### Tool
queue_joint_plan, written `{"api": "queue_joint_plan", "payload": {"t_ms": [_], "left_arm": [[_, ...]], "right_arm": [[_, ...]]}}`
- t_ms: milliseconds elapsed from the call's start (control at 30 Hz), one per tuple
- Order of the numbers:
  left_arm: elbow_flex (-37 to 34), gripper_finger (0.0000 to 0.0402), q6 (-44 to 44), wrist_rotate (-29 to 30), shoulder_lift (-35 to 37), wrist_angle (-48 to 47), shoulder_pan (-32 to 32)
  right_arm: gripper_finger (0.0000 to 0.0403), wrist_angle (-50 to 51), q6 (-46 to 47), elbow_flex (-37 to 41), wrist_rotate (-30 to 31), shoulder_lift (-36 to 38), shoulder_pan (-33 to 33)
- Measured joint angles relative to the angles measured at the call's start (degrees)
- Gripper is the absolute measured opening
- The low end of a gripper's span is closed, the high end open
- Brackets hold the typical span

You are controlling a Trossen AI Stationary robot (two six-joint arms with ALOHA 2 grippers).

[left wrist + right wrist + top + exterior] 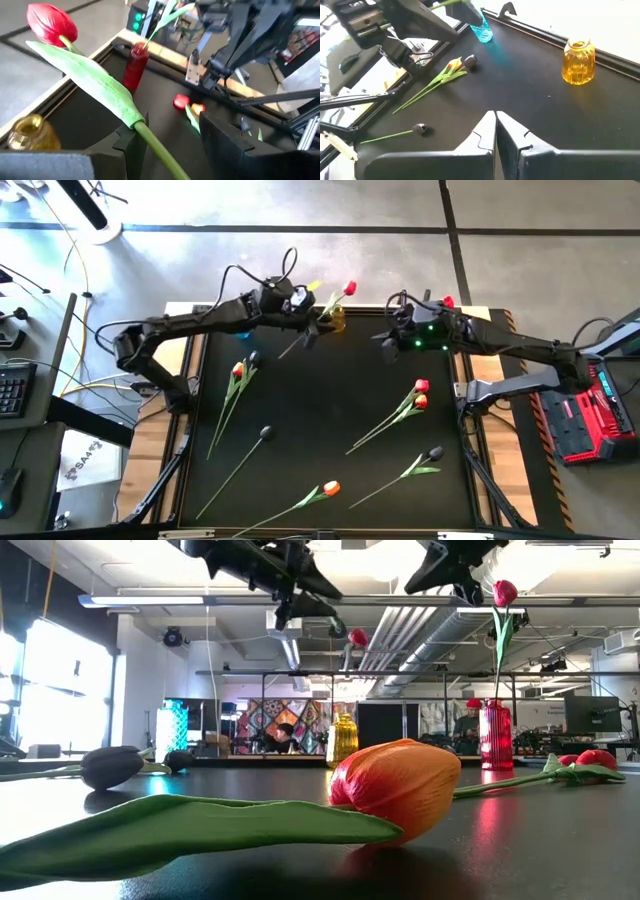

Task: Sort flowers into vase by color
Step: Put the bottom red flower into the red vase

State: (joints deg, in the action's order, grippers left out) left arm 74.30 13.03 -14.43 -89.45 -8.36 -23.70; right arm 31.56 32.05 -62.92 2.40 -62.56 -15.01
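My left gripper (pixel 312 323) is raised over the table's far edge, beside the yellow vase (pixel 337 320), and is part open around a red flower's stem. That flower's head (pixel 349 287) shows high up in the low view (pixel 357 637). A red vase (pixel 135 67) at the far right has one red flower (pixel 505 592) standing in it by its stem. My right gripper (pixel 495 120) hovers shut and empty near the red vase (pixel 447 302). A blue vase (pixel 482 31) stands at the far left. More flowers lie flat on the mat: red (pixel 420 392), orange (pixel 330 489) and black (pixel 266 433). My left gripper has the red flower by its green stem (pixel 150 142), just below the long leaf. The stem runs slantwise through the gap and lies against one finger (pixel 131 145); where it meets the other finger is hidden. The fingers come from the table's left, slanting down. The flower is lifted clear, with its head toward the far edge.
A mixed bunch with a red-yellow head (pixel 238 370) and a black one lies on the left of the mat, and a black flower (pixel 435 452) lies at the near right. Flower stems reach into the mat's middle. A red case (pixel 580 420) stands off the table's right edge.
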Motion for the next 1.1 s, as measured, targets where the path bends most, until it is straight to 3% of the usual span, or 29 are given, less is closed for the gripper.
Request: {"api": "queue_joint_plan", "payload": {"t_ms": [233,467,667,833,967,1100], "left_arm": [[-3.43,0.0163,0.32,1.95,1.03,1.87,2.26],[-5.07,0.0163,1.48,4.18,1.02,5.77,4.60],[-5.14,0.0163,1.76,4.15,1.01,15.83,7.15],[-5.14,0.0163,-3.83,4.14,1.01,30.13,10.49],[-5.14,0.0163,-10.52,4.01,1.01,36.91,12.86],[-5.14,0.0163,-15.86,4.69,0.99,38.99,14.65]], "right_arm": [[0.0000,1.03,-3.85,-1.17,8.57,5.33,-0.01],[0.0000,13.57,-10.75,-12.66,16.59,5.78,-0.52],[0.0000,14.00,-12.47,-22.56,16.41,4.85,-1.03],[0.0019,9.43,-6.66,-22.34,4.64,4.87,1.03],[0.0073,0.51,-2.17,-19.94,0.82,4.41,4.51],[0.0152,-9.41,-0.80,-16.87,1.17,3.66,7.04]]}}
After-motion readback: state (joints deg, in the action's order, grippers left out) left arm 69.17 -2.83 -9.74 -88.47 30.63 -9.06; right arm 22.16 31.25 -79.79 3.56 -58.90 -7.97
